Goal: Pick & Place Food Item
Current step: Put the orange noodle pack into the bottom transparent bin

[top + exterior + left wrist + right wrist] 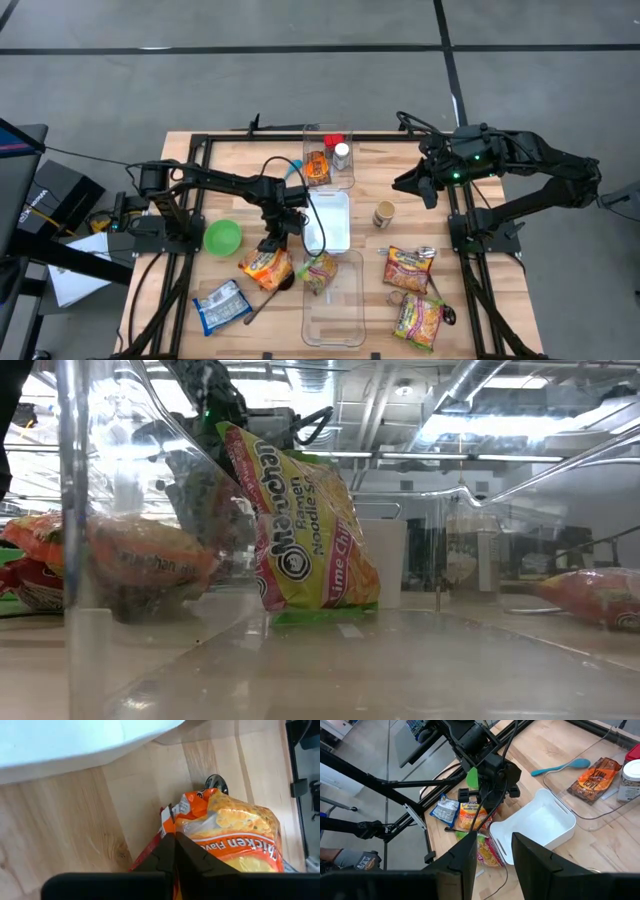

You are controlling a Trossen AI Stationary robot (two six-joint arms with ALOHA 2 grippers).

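Lime ramen packet [305, 525] tilted inside clear bin [110, 560]; orange packet [150, 560] beside it.

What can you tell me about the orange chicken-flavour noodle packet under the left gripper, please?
The orange noodle packet is a glossy plastic pouch printed with "Chicken" lettering and a noodle picture. It is held at a tilt over the wooden table, just left of the clear bin and below the white tray. The left gripper is shut on its crimped edge. A dark spoon shows just beyond the packet.
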